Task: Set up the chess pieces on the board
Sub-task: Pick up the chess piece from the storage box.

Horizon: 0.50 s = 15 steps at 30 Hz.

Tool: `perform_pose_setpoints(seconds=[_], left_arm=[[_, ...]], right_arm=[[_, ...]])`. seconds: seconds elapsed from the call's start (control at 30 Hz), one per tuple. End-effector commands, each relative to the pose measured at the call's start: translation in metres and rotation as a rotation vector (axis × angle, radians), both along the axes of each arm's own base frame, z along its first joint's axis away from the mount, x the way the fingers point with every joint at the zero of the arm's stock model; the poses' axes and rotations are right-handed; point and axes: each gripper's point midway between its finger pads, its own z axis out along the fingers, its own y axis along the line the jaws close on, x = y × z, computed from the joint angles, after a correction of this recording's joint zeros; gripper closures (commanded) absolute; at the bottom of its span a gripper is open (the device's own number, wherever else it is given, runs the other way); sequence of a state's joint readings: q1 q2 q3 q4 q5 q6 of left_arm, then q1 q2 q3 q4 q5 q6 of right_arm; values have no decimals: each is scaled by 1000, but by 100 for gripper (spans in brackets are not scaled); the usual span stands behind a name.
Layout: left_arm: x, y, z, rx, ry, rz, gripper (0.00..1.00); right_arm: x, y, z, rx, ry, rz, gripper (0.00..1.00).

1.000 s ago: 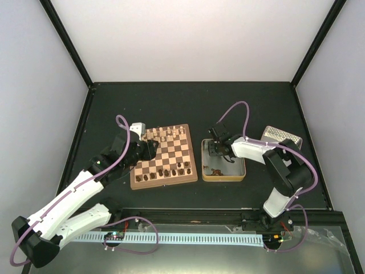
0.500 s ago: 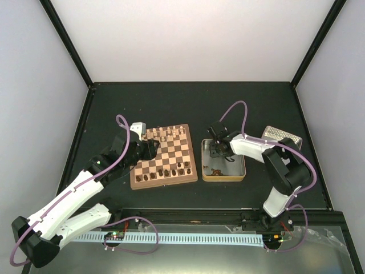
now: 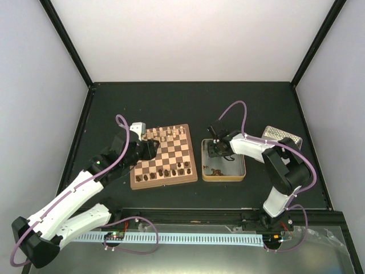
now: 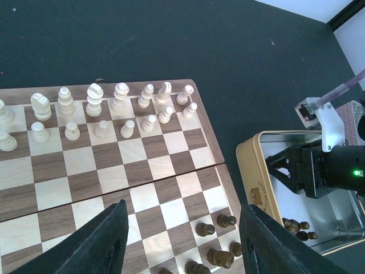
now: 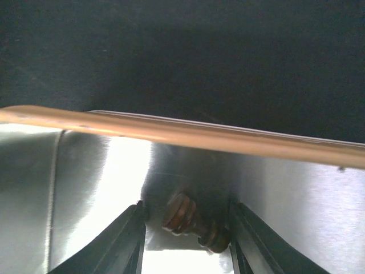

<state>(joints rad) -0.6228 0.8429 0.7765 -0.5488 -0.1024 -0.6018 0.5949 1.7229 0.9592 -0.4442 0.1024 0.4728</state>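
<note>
Slip risk: right gripper (image 5: pixel 187 242) spread round dark piece (image 5: pixel 191 221) lying by tin (image 5: pixel 296 182) wall; we'd say skewed pinch pops it out. Left gripper (image 4: pixel 182 245) spread, empty.

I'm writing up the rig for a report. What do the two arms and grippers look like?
The left arm and right arm have white shells with black joints. A thin purple cable loops along each. The left gripper and right gripper are black, with broad matte fingers; a small green light glows on the right one's body.
</note>
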Motion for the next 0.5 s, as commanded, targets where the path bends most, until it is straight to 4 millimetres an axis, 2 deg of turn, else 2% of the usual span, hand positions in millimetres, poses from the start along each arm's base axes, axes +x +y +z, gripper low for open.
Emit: perform_pose_setpoints(seconds=[0.0,0.17,0.33,0.47], left_arm=[[1,-1,12,-26,-42,-8,45],[0,-1,11,-26,-41,-10,45],[0,0,10,-30,-41,-7,45],[0,-1,10,-33,-40,-10,45]], right_arm=[[-9,16,4,94,54,11,59],[-11,-1,-1,-15,69,7,56],[-24,16,9,104,91,68,56],[-14,11,5,50,68,63,61]])
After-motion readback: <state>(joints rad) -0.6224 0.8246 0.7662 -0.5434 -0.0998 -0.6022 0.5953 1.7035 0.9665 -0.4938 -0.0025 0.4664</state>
